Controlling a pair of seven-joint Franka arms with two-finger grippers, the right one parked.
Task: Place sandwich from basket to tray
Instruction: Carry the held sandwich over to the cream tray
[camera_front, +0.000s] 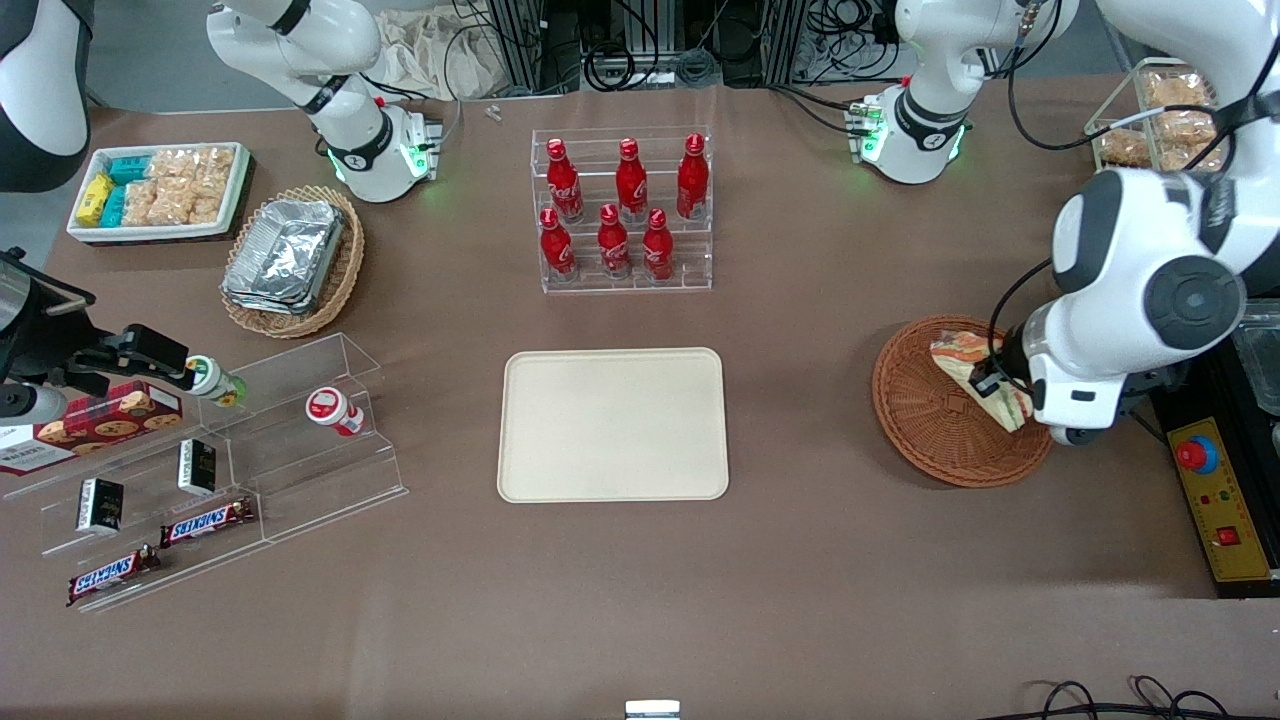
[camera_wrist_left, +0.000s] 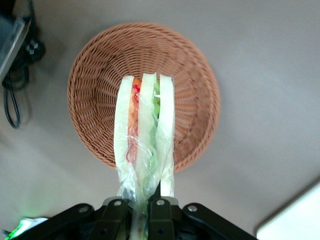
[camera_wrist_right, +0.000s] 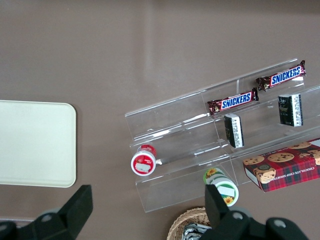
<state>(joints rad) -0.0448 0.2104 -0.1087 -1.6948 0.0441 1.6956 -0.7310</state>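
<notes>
My left gripper (camera_wrist_left: 137, 207) is shut on the plastic-wrapped sandwich (camera_wrist_left: 144, 130), a white-bread wedge with red, orange and green filling, held by its tip above the reddish-brown wicker basket (camera_wrist_left: 95, 70). In the front view the sandwich (camera_front: 968, 362) hangs over the basket (camera_front: 930, 415), with the gripper (camera_front: 1000, 385) mostly hidden under the arm's wrist. The cream-beige tray (camera_front: 613, 424) lies flat at the table's middle, toward the parked arm's end from the basket, with nothing on it. A corner of the tray (camera_wrist_left: 295, 220) shows in the left wrist view.
A clear rack of red bottles (camera_front: 620, 210) stands farther from the front camera than the tray. A tan basket with foil containers (camera_front: 290, 260), a white snack tray (camera_front: 160, 190) and a clear stepped shelf with snacks (camera_front: 210, 470) lie toward the parked arm's end. A control box (camera_front: 1220, 500) sits beside the basket.
</notes>
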